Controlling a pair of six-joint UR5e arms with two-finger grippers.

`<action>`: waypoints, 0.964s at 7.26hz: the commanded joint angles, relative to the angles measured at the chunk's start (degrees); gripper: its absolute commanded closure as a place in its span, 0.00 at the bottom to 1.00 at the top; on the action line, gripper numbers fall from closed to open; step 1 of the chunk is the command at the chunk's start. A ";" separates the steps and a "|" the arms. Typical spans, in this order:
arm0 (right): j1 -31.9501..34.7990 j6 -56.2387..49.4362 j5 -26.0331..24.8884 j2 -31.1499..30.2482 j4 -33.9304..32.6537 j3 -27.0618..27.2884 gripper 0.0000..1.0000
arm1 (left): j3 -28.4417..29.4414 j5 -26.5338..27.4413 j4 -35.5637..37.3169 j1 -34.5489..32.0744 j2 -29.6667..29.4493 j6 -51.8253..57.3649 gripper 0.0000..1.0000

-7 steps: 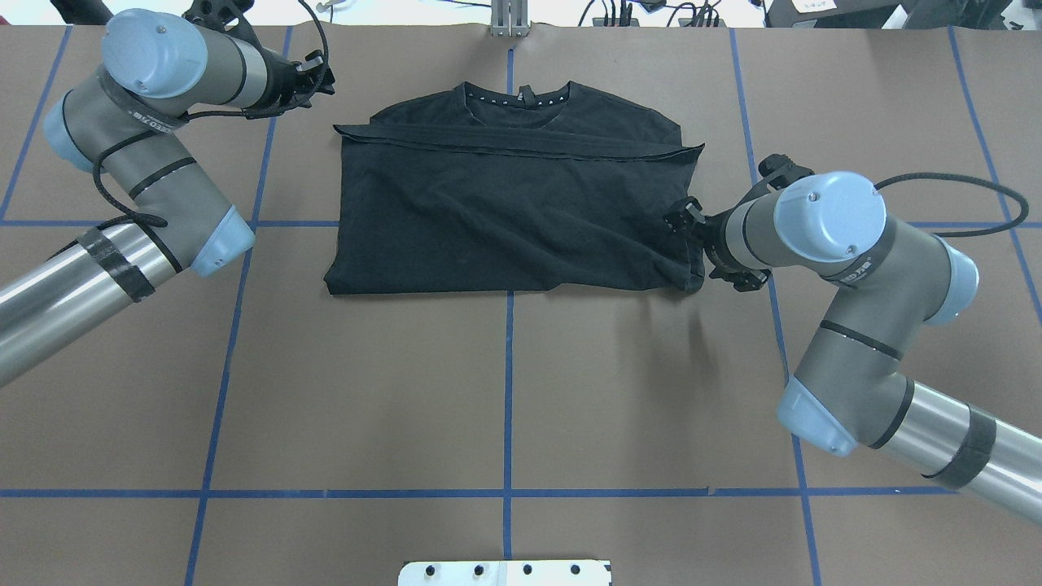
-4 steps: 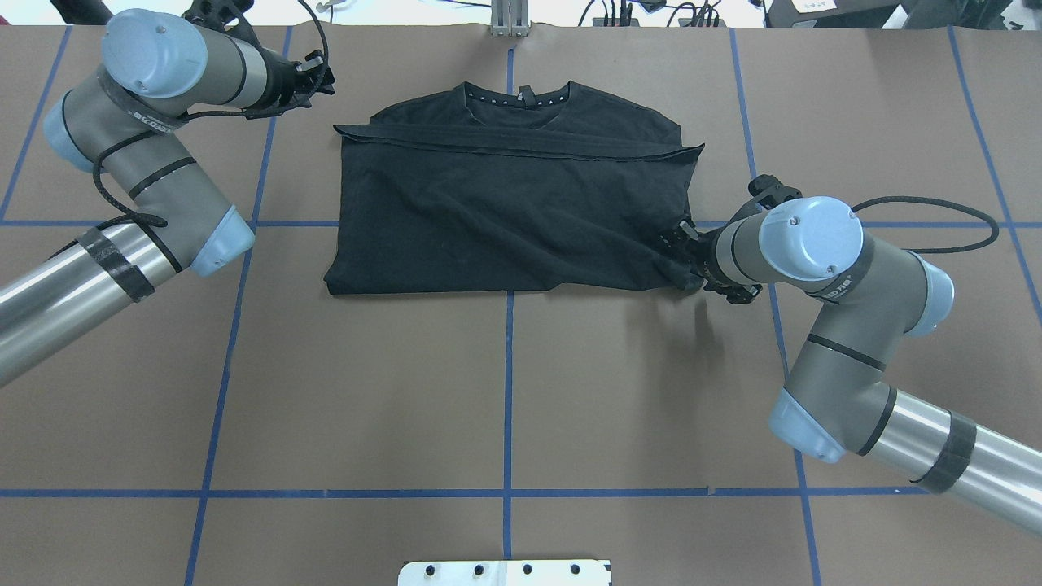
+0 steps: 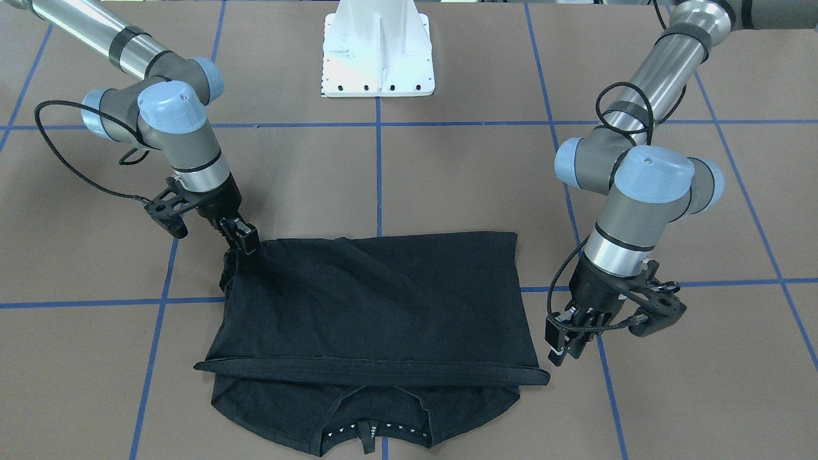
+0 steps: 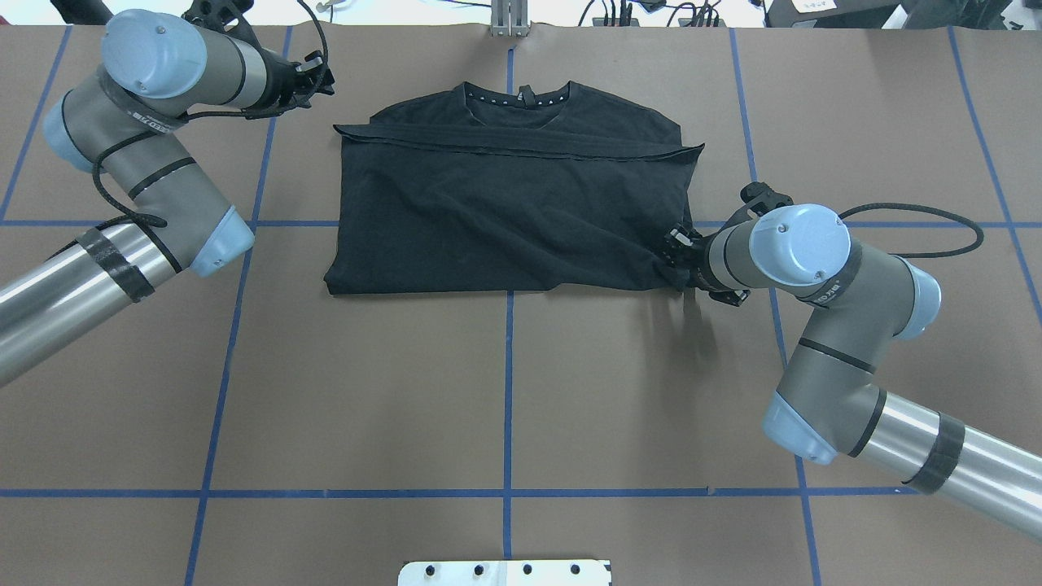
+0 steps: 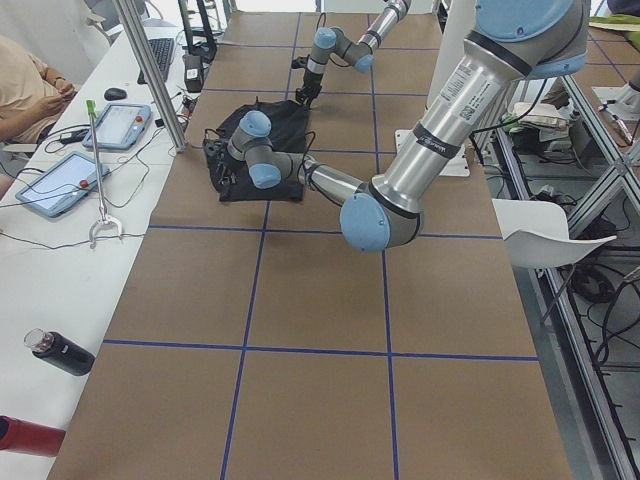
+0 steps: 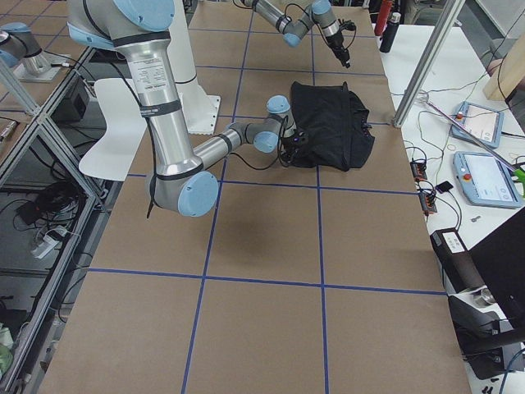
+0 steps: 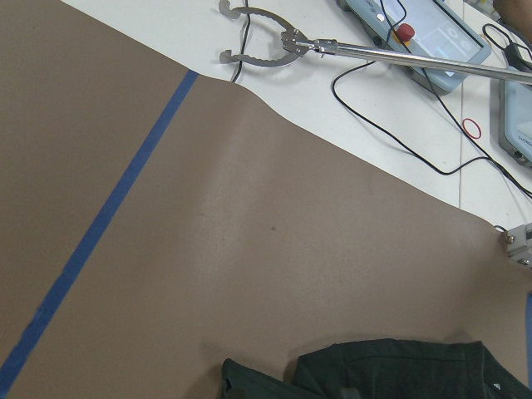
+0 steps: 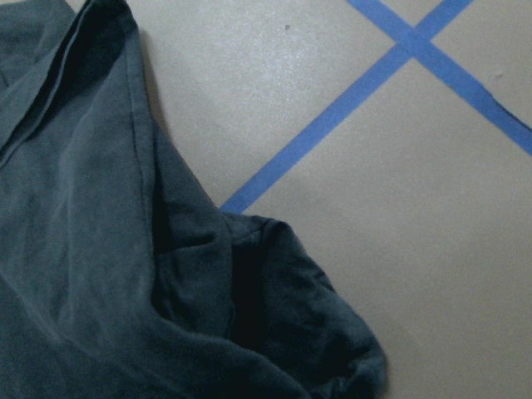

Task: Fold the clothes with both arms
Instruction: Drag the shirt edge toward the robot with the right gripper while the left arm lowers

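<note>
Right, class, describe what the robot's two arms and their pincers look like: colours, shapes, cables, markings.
The silver-grey jointed left arm and matching right arm are round tubes: polished silver long sections, matt grey joints, light blue caps, black bands, a small printed label. A black cable loops beside each wrist. The black two-finger left pincer and right pincer sit on black brackets.

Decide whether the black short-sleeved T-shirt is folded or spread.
Folded: the black T-shirt is doubled, its hem edge lying just below the collar.
</note>
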 commanded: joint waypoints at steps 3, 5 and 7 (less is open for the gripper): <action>0.91 -0.23 2.26 -1.13 -0.60 4.22 1.00 | -0.16 0.00 0.05 0.00 0.00 -0.03 0.52; 1.53 -0.23 6.99 -10.49 -1.47 16.73 1.00 | -1.03 0.00 0.05 0.00 0.00 -0.20 0.52; -1.60 1.60 11.90 -16.85 -9.87 30.02 1.00 | -5.06 -0.44 0.40 0.00 1.93 -0.38 0.52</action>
